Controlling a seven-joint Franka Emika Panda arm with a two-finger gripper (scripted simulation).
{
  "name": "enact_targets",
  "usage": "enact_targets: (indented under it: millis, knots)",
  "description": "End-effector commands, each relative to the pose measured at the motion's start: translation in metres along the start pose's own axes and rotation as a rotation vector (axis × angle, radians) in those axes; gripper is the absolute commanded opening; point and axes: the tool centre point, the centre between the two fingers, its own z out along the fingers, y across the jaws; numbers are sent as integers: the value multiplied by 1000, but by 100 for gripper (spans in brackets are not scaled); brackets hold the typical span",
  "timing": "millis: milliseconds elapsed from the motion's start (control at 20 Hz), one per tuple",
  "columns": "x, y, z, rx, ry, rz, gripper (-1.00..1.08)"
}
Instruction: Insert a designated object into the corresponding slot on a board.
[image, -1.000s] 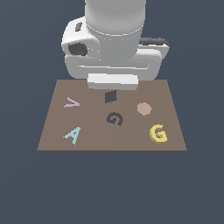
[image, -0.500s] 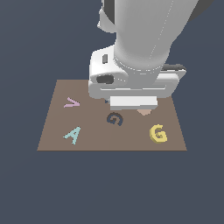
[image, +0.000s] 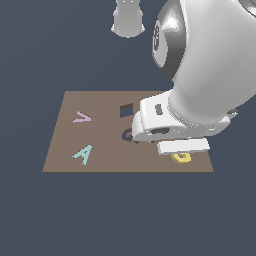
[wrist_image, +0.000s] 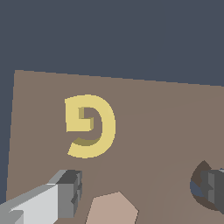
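Approaching the yellow G (wrist_image: 89, 126), which lies flat on the brown board (image: 100, 160) near its corner, I hold the gripper (wrist_image: 142, 190) spread apart and empty above it; next I must centre, descend and close before reaching the G-shaped slot (image: 127, 134).

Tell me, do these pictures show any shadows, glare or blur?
Exterior view: flat, even light, no cast shadows on the brown board; only soft shine on the white arm, which hides most of the yellow G. Wrist view: sharp throughout, the yellow G crisp, its inner edge shaded darker; the tool shows no glare.
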Motion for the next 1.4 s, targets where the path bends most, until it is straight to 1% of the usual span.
enact_targets:
  millis: [0,250,500,1000,1350]
  knots:
    - [10,-12,8,1,5,-12,100]
    - [24,-28,19,2,10,-28,100]
    - [31,-37,25,2,12,-38,100]
    - [33,-40,26,3,13,-40,100]
    - [33,-40,44,3,13,-40,100]
